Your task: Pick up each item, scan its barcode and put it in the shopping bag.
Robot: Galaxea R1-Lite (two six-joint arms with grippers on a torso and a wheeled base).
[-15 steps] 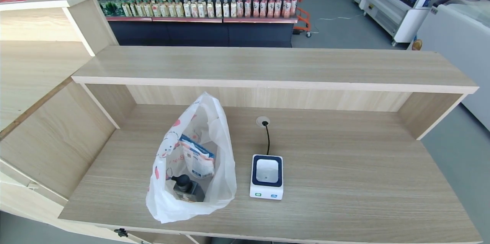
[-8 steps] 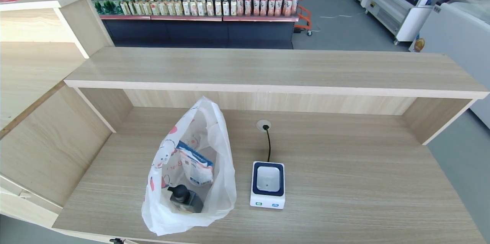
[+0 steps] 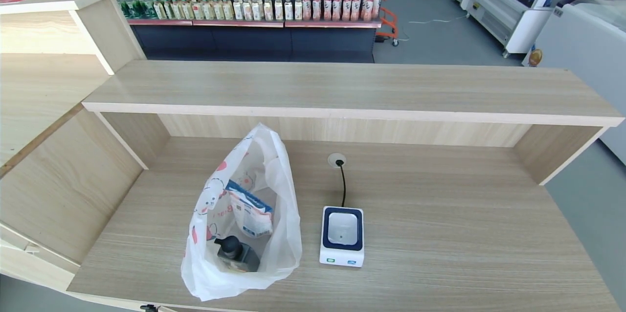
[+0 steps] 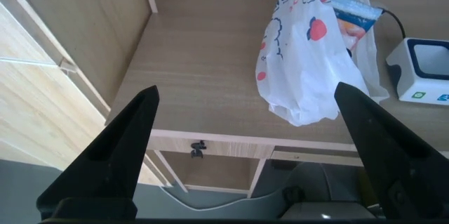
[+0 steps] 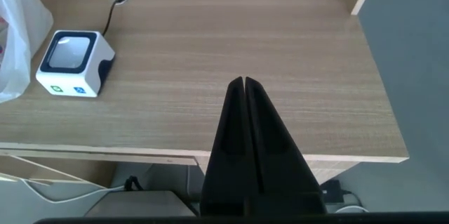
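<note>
The table (image 3: 440,234) is of pale wood with a fine grain. At its 12 o'clock side a raised ledge (image 3: 342,87) runs the whole width, carried by slanted side panels (image 3: 562,155) at 9 and 3 o'clock. A second, higher wooden counter (image 3: 44,92) stands at 9 o'clock. Beyond the ledge, at 12 o'clock, a dark store shelf (image 3: 254,40) with red edges carries rows of bottles (image 3: 244,9). An orange rack (image 3: 390,21) stands at its end, and a white cable (image 3: 435,21) lies near it on the smooth grey floor (image 3: 440,48). Between 1 and 2 o'clock stand glass-door coolers (image 3: 508,4) and a white chest freezer (image 3: 582,53). The light is bright and even.
</note>
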